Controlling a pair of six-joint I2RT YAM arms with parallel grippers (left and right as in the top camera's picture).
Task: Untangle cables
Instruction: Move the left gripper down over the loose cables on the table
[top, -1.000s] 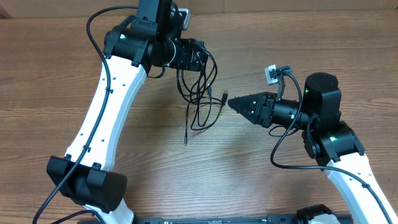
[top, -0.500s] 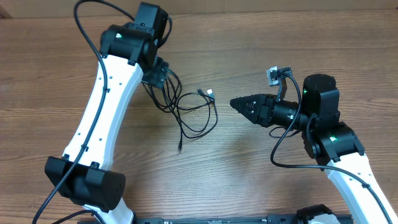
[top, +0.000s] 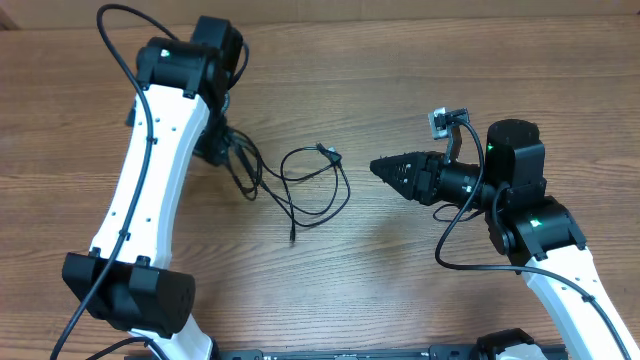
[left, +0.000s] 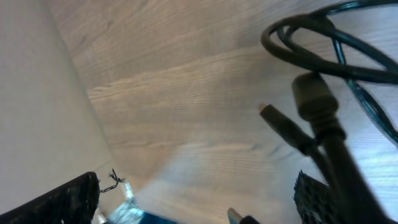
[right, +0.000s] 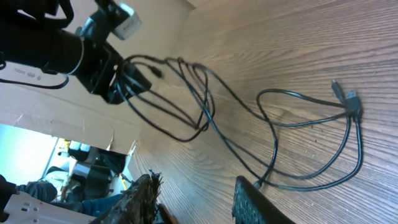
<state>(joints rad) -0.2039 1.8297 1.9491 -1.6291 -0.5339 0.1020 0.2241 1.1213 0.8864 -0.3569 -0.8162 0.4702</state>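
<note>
Left gripper (top: 222, 147) farther left, fingers open near cables (top: 312, 190).

Thin black cables (top: 300, 185) in loose overlapping loops on the table, plug tips free.

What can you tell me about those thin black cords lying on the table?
The cables are several thin, black, flexible cords, probably rubber-coated, with small plug tips. They lie in loose loops on the wooden table, one straight end pointing toward the near edge. On one side they rise in a bunch to the left gripper, which is open; its fingers are hidden. The right gripper points at the loops without touching.
</note>
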